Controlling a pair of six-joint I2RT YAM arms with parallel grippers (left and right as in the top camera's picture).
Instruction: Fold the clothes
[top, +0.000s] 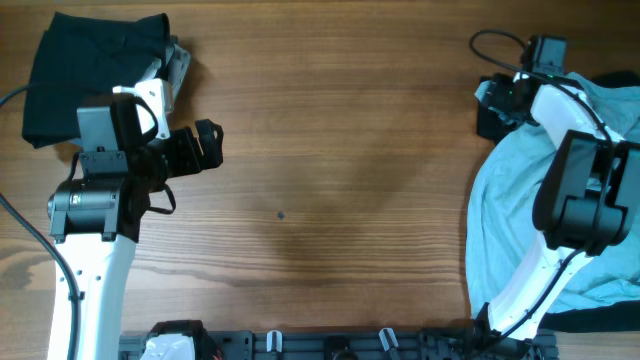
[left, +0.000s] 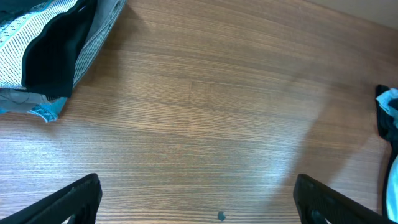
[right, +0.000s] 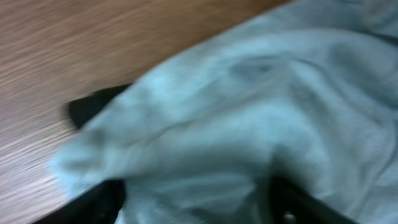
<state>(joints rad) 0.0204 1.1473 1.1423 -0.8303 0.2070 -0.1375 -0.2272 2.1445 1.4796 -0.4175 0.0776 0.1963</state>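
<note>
Wood table (top: 330, 150): 1 pale blue T-shirt (top: 510, 220) lies crumpled at the right edge. The right gripper (right: 196, 198) is right over its top-left corner with fingers spread apart and cloth between them, though that view is blurry. 1 folded black T-shirt (top: 90, 65) lies far left behind the left gripper (left: 196, 180), whose jaws are wide apart over bare wood.

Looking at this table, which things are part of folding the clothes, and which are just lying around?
For the job: crumpled pale sky-blue cloth T-shirt; folded black cloth garment; more black cloth under the blue T-shirt; grey-and-white striped cloth under the folded garment.
Lying about: small dark speck on the wooden table.
</note>
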